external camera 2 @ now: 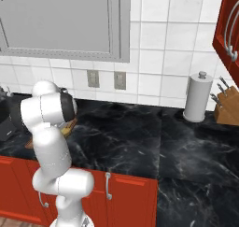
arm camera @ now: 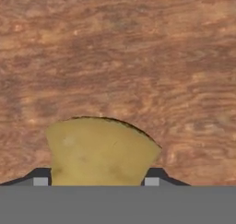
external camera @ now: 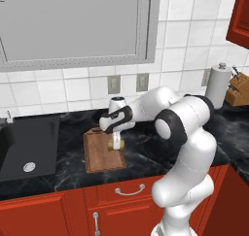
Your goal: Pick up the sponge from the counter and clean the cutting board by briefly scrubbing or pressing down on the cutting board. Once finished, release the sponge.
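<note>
The sponge (arm camera: 99, 151), a small yellow block, sat between the two dark fingers (arm camera: 40, 176), which stood at either side of it with its edges running right up to them, directly over the cutting board (arm camera: 120, 57). From the hand view alone it could not be told whether the fingers pinched it firmly or had begun to slacken; contact on both sides looked likely. In the left base view the sponge (external camera: 116, 143) showed at the tip of the gripper (external camera: 115, 145), low over the right part of the cutting board (external camera: 99, 155), which lay on the black counter (external camera: 146, 150) beside the sink (external camera: 29, 147).

The sponge looked soft and light, and would probably squash under pressure instead of slipping, so a hold across its short sides, near the middle, seemed the sensible one. Its bulged, rounded far edge suggested it was being squeezed. The wooden board appeared stiff and heavy enough to stay put under a press.

Much was hidden. Whether the sponge's underside touched the wood could not be judged. The fingers were cut off at the bottom of the hand view, leaving their tips alone visible. In the right base view the arm's white body covered most of the cutting board (external camera 2: 70, 126), leaving a sliver of brown.
</note>
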Tool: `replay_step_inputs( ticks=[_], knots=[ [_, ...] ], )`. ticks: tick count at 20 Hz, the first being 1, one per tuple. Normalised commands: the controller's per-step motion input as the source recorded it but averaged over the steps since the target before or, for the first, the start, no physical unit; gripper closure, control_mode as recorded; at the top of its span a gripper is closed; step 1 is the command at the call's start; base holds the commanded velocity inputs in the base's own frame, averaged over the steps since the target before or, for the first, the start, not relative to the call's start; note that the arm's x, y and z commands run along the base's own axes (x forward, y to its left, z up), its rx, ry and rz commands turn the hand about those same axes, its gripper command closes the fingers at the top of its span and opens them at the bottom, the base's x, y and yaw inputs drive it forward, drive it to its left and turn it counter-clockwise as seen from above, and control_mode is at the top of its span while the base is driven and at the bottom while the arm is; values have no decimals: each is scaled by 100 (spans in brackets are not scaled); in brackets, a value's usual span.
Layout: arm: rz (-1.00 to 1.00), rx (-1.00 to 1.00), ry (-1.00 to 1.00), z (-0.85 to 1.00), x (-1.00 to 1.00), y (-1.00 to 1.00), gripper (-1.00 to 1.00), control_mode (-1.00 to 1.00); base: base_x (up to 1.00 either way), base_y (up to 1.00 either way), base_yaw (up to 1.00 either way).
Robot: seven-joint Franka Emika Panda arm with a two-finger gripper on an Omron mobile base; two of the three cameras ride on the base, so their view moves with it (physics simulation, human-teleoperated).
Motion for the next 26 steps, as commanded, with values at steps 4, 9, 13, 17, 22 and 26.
replay_step_inputs(
  ticks=[4,9,13,17,22,26],
  knots=[
    [0,0,0,0,62,0,100,-100,0,0,0],
    [0,0,0,0,62,1,100,-100,0,0,0],
    [0,0,0,0,60,15,100,-100,0,0,0],
    [0,0,0,0,55,31,100,-100,0,0,0],
    [0,0,0,0,48,40,100,-100,0,0,0],
    [0,0,0,-6,25,42,100,-100,0,0,0]
  ],
)
